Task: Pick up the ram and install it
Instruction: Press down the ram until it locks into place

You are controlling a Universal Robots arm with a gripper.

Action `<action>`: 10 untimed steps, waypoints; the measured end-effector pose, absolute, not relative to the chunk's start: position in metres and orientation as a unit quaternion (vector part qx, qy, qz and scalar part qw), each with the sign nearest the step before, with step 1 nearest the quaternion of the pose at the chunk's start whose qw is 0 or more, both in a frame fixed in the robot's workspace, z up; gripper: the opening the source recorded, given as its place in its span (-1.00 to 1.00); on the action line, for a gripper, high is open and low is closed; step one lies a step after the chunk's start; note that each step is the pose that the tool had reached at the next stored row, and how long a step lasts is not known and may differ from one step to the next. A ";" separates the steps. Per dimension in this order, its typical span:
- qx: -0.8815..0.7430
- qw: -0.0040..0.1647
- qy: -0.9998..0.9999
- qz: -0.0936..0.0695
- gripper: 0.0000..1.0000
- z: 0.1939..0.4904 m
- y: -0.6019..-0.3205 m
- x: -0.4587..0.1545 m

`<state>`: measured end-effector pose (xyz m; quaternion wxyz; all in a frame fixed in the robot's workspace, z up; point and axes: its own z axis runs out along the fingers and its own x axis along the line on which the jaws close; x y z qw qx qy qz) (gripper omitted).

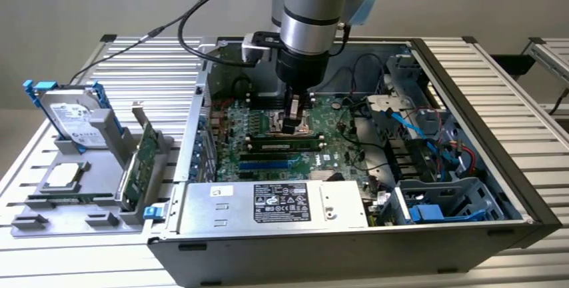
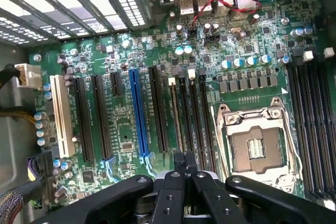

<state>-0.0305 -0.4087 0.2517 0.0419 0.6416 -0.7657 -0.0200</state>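
Ram (image 1: pixel 284 145) stood on edge in a memory slot of the motherboard (image 1: pixel 233 120), inside the open case (image 1: pixel 484 95), with its row of dark chips facing the exterior camera. Its long axis ran across that view, from the exterior view's left to right, parallel to the empty slots beside it. The gripper (image 1: pixel 296 127) hung straight down from the arm, low over the board and holding nothing that we could make out, its jaws pinched together to a narrow tip. We placed that tip just behind the stick as the exterior view has it, on the far side from the camera and near the stick's middle. We could not tell whether the tip touched the top edge or stood just apart from it. In the wrist view the gripper (image 2: pixel 184 162) sat over the bank of dark slots beside the CPU socket (image 2: pixel 255 148), the slots running lengthwise away from the tip. A thin pale edge (image 2: pixel 175 116) in one of those slots may have been the same stick seen end-on, but we were not sure. We judged the stick already in its slot. Whether its latches were fully home did not show.
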 end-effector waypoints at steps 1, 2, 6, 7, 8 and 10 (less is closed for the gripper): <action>0.638 0.040 -0.769 -0.019 -0.79 0.252 -0.409 -0.030; 0.634 0.039 -0.772 -0.018 -0.79 0.252 -0.409 -0.030; 0.618 0.032 -0.785 -0.014 -0.79 0.252 -0.408 -0.030; 0.614 0.031 -0.789 -0.013 -0.79 0.252 -0.408 -0.030; 0.610 0.030 -0.792 -0.012 -0.79 0.252 -0.408 -0.030; 0.600 0.027 -0.799 -0.011 -0.79 0.252 -0.408 -0.030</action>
